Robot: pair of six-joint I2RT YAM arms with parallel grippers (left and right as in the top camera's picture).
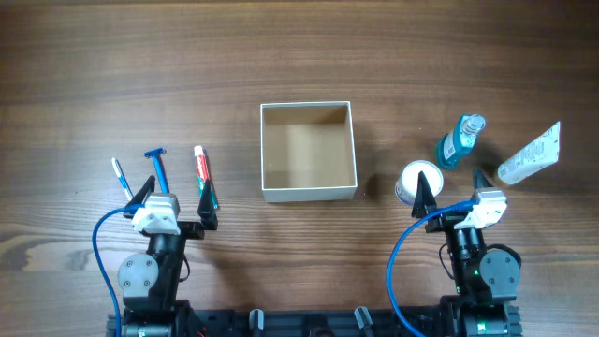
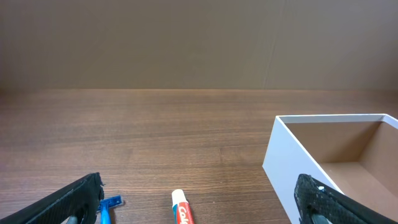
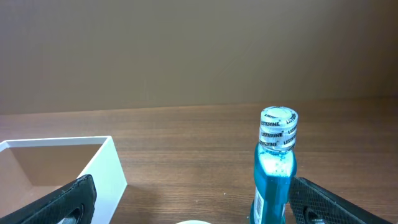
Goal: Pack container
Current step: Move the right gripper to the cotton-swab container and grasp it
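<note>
Inspection of the wooden bench (image 1: 94, 75), all positions taken from the container.

The container (image 1: 308, 152) sits open-topped at the middle of the bench, white outside and tan inside. Nothing is in it, so packing has not begun.

Left hand (image 1: 173, 197): nearer than the container and off its left side, fingers spread wide, gripping nothing. Right hand (image 1: 452, 190): nearer than the container and off its right side, likewise spread and empty. Both look parked at the ready.

Right of the container:
- A blue Listerine mouthwash bottle (image 1: 459, 140) is well apart from it and appears to stand upright in the right wrist view.
- A white tube (image 1: 531, 154) stands on its cap, farther out.
- A small round white jar (image 1: 416, 180) is nearest the container, just by one right finger.

Left of the container:
- A red-and-white toothpaste tube (image 1: 200, 167) is closest.
- A blue razor (image 1: 156, 168) comes next.
- A slim blue-and-white stick (image 1: 121, 178), possibly a toothbrush, is outermost.

Judgement: the toiletries are split so each arm serves its own side of the container.
</note>
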